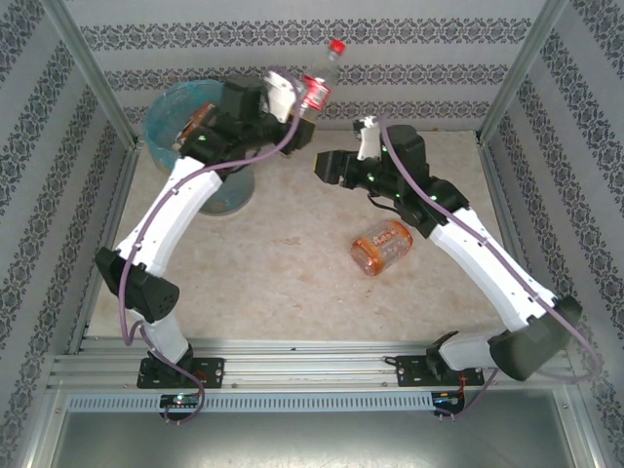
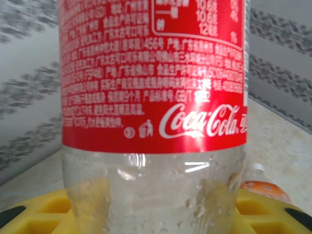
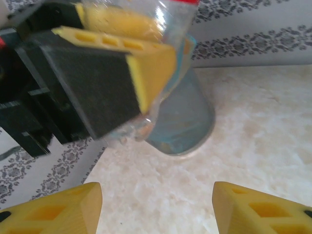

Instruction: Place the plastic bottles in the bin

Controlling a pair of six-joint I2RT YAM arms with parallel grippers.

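Observation:
My left gripper is shut on a clear bottle with a red Coca-Cola label and a red cap, held high to the right of the bin. The left wrist view has the bottle's label close up, and its clear base sits between yellow pads. A second, orange-labelled bottle lies on its side on the table and appears small in the background. My right gripper is open and holds nothing. It faces the held bottle and the blue-lined bin.
The marble-patterned tabletop is enclosed by patterned walls and metal posts. The bin stands in the far left corner, partly behind the left arm. The right arm reaches across the right half, just past the lying bottle.

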